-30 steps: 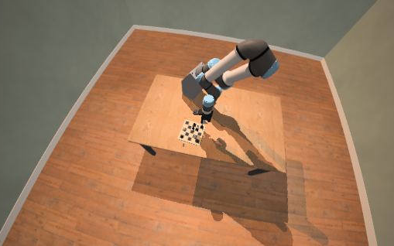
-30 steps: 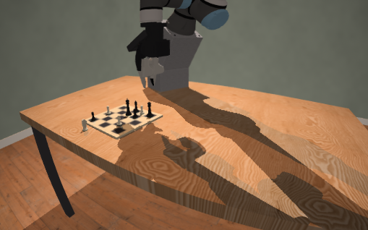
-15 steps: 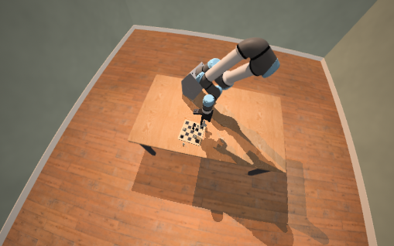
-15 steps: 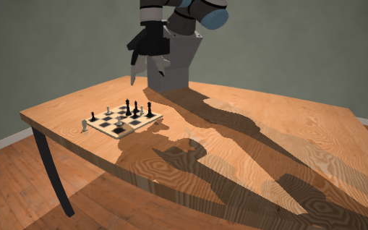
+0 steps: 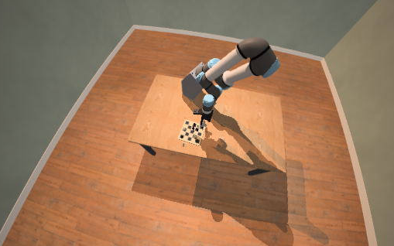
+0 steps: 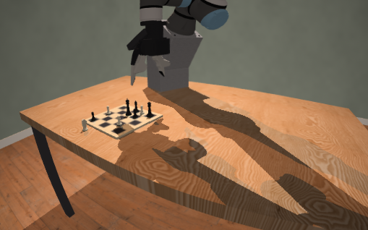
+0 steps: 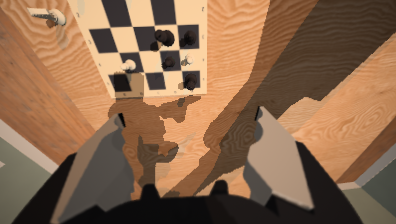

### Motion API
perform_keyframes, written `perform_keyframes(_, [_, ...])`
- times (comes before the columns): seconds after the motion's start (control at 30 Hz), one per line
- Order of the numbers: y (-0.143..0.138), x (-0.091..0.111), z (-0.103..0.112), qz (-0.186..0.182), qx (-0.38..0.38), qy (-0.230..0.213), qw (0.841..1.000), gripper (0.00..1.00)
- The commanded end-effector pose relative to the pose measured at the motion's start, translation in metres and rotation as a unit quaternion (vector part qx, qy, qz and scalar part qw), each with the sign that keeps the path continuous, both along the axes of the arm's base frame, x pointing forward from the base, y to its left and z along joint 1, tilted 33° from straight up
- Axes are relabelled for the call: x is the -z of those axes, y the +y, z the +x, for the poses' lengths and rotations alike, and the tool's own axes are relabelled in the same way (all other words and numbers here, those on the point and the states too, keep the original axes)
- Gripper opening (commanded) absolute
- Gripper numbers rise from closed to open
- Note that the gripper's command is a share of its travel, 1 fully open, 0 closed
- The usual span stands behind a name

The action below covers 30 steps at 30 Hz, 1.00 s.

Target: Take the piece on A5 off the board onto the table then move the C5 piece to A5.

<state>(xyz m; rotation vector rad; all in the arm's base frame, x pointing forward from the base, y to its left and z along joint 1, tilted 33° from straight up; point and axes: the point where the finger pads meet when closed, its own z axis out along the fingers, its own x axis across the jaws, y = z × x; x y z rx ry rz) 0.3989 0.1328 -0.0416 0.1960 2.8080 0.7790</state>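
Note:
The chessboard (image 5: 179,138) (image 6: 103,131) (image 7: 203,55) lies on the table; its edge labels are too small to read. A black piece (image 6: 149,109) (image 7: 190,81) stands upright on the corner square nearest the gripper at the right of the wrist view. A white knight-like piece (image 6: 84,125) (image 7: 54,18) stands upright on the table off the board's far left side. My gripper (image 6: 147,79) (image 7: 190,110) is wide open and empty, raised above the table just outside the board's edge by the black corner piece. Nothing is between the fingertips.
Close to the corner piece stand a small white piece (image 6: 142,110) (image 7: 187,60), a short black one (image 6: 135,114) (image 7: 169,62) and a tall black one (image 6: 127,108) (image 7: 165,38). Another white piece (image 6: 118,121) (image 7: 128,65) stands near the opposite corner. All look upright.

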Motion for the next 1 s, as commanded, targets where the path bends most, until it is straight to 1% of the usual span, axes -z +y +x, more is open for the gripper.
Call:
perform_keyframes(0.0, [-0.001,-0.001,0.0,0.0,0.0,0.0,1.0,1.0])
perform_keyframes(0.27, [-0.005,-0.008,-0.002,0.0,0.0,0.0,1.0,1.0])
perform_keyframes(0.7, [-0.024,-0.04,-0.011,0.0,0.0,0.0,1.0,1.0])
perform_keyframes(0.77, [-0.024,-0.04,-0.011,0.0,0.0,0.0,1.0,1.0])
perform_keyframes(0.97, [-0.03,-0.052,-0.015,0.0,0.0,0.0,1.0,1.0])
